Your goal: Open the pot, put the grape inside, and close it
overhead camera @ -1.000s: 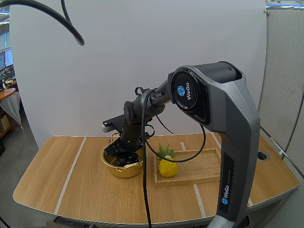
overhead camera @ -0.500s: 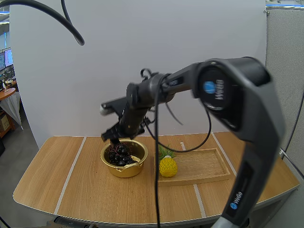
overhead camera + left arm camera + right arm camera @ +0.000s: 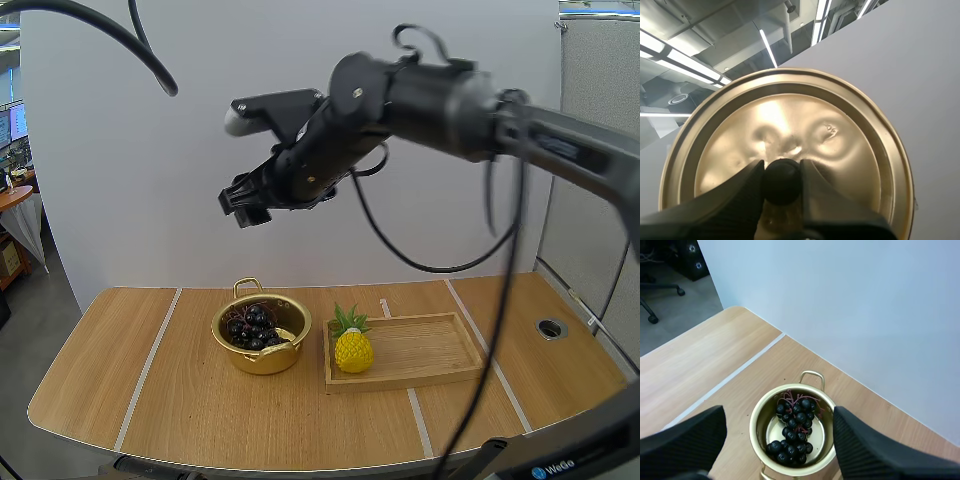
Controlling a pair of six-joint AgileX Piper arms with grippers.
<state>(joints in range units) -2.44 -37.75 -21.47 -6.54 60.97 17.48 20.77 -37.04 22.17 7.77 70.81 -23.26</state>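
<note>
The round golden metal pot (image 3: 262,360) stands open on the wooden table (image 3: 150,400), the bunch of dark grapes (image 3: 252,327) inside. High above it my right gripper (image 3: 244,207) hangs empty, fingers wide apart. My left gripper (image 3: 782,184) pinches the round golden lid (image 3: 840,165) by its black knob (image 3: 782,177), probably next onto the pot.

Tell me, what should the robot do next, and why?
Probably bring the lid over the pot and lower it. The grapes already lie inside, the left end effector pinches the lid's knob, and the right end effector hangs open, high above the pot.
</note>
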